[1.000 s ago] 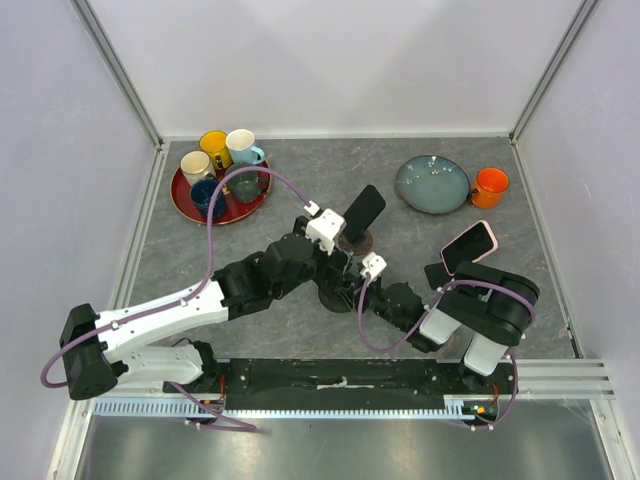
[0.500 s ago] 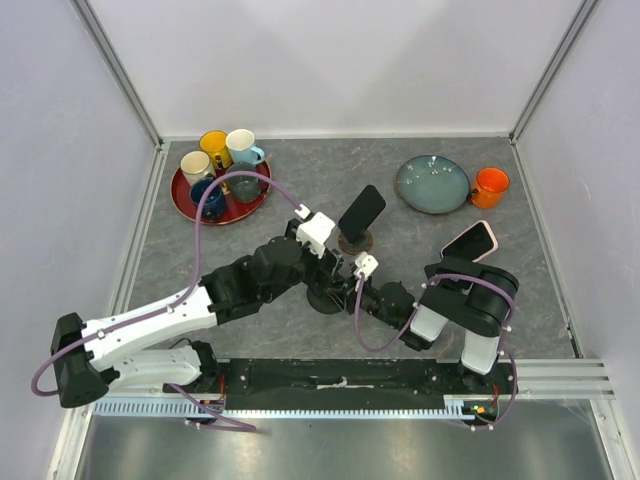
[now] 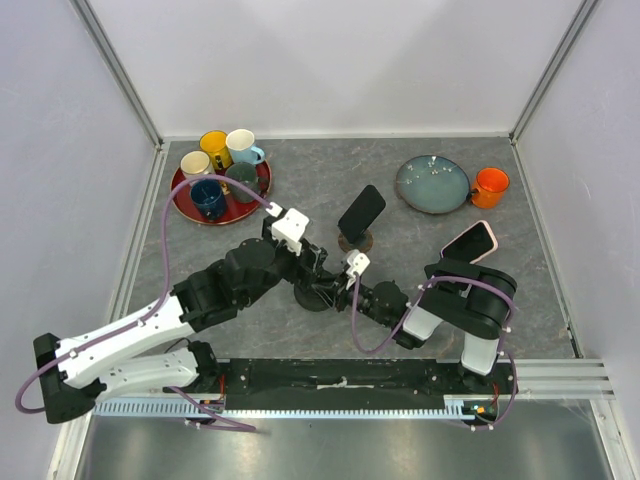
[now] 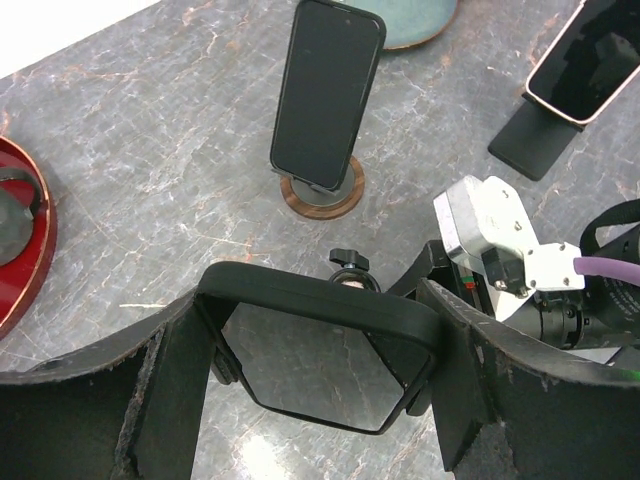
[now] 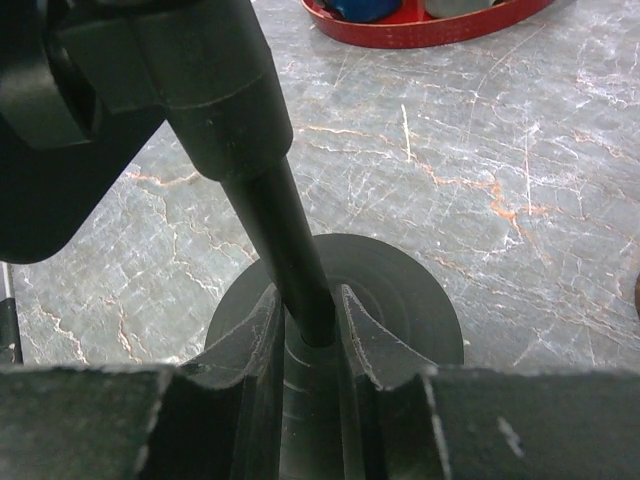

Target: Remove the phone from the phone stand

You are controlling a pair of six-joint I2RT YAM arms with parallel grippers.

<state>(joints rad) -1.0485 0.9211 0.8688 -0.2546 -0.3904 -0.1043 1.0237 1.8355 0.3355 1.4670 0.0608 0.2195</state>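
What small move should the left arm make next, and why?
Probably lift the phone straight off its stand. The left gripper presses both sides of the phone, and the right gripper clamps the pole low down, so the stand should stay on the table.

Tabletop (image 4: 150, 150) is grey marble-look with pale and rusty veins. The red tray (image 3: 177, 203) by the far-left corner has a yellow mug (image 3: 214, 145), cream mug (image 3: 195, 164), white mug with a pale blue handle (image 3: 241, 146), navy mug (image 3: 208, 198) and dark grey-green mug (image 3: 241, 180). Far-right corner: speckled teal plate (image 3: 432, 184), orange mug (image 3: 490, 187). The phone (image 4: 320, 350) and phone stand (image 5: 290, 230) are all black, the second phone (image 3: 361, 212) is black on a brown wooden base (image 4: 322, 197), the third phone (image 3: 469, 246) is pink-edged on a black wedge (image 4: 528, 143), and the cables (image 4: 605, 266) are purple.
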